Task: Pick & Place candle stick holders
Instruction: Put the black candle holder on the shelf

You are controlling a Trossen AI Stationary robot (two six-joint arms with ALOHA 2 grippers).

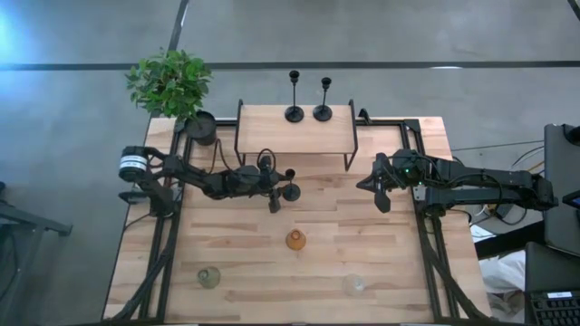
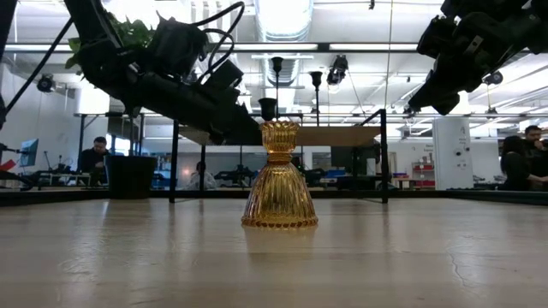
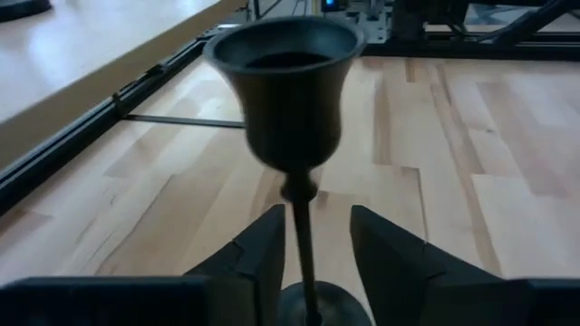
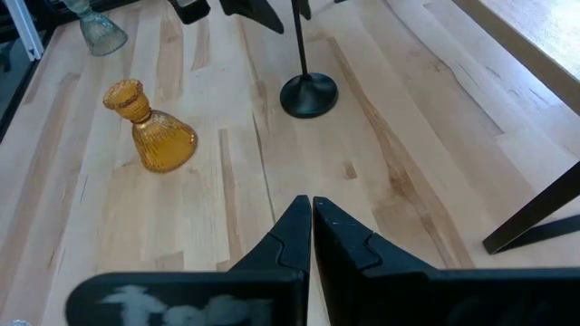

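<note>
left gripper [image 3: 313,263] – fingers parted, straddling stem of third candle stick holder [image 1: 290,188], no clamp visible | holder upright on table [image 1: 362,254] just below the shelf [image 1: 294,136] | other two holders [image 1: 308,95] on shelf's far edge | right gripper [image 4: 311,231] – fingers closed, empty, hovering at right

We see even, bright light from overhead: in the low view, ceiling lamps [image 2: 282,17] blow out to white and leave the arms as dark silhouettes. The amber vase [image 2: 279,175] glows with that backlight, sharp, while the near counter [image 2: 274,265] is soft and shows a pale sheen. From above, a bluish glare sits at the floor's [image 1: 18,36] corner, and shadows on the wood are faint. In the left wrist view the candlestick's cup [image 3: 288,86] is blurred (too close to the lens), and the fingers [image 3: 399,263] below it are soft too.
</note>
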